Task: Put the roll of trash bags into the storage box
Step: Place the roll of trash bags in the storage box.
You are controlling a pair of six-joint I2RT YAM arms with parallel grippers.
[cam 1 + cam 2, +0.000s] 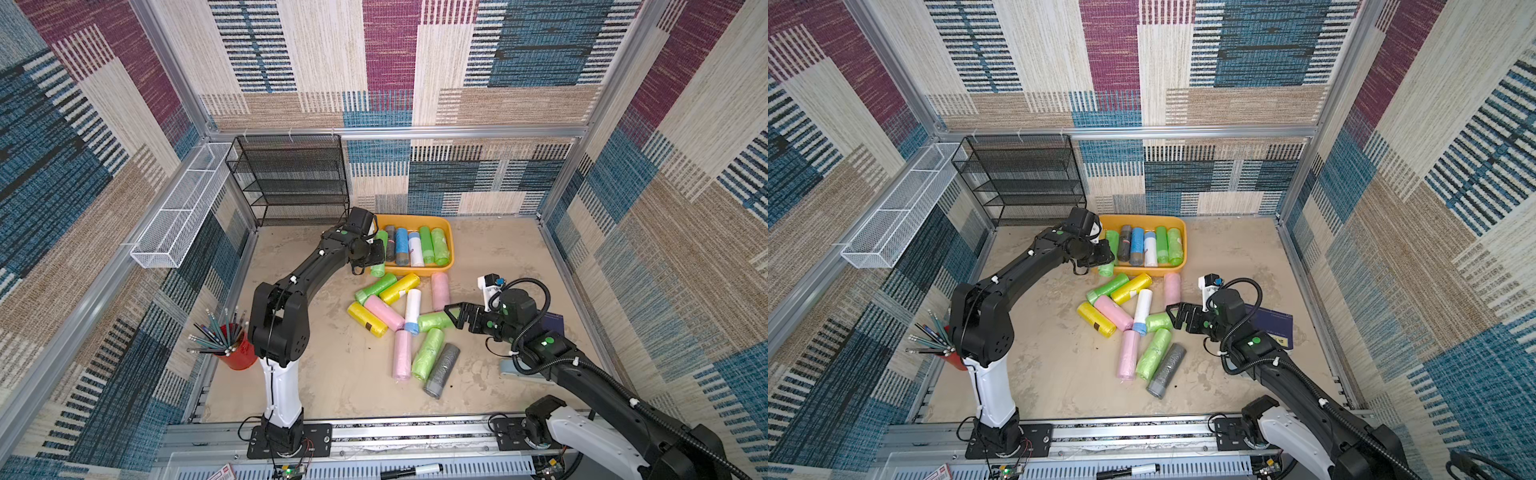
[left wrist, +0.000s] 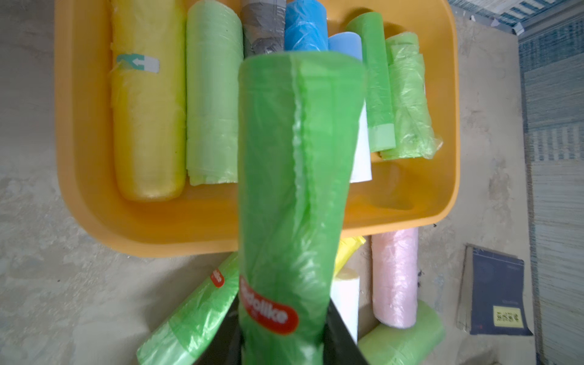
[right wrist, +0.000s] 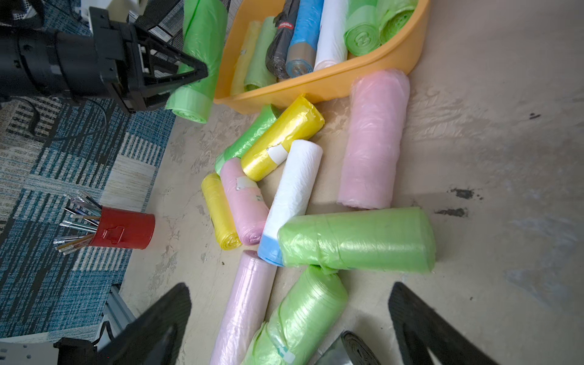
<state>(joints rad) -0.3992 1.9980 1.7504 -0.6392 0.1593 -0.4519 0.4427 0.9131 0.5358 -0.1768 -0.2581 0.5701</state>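
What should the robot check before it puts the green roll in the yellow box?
1. Grip: left gripper shut on the green roll: ok.
2. Roll fully over the storage box: not ok, one end sticks out past the rim.
3. Room inside the box: ok, bare floor along one wall.
4. Other arm out of the way: ok, right gripper is open by the loose rolls.
5. Roll high enough to clear the rim: cannot tell.

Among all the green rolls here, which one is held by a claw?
The bright green roll with a red label, clamped in the left claw over the orange box rim. The other green rolls lie loose, in the box or on the table.
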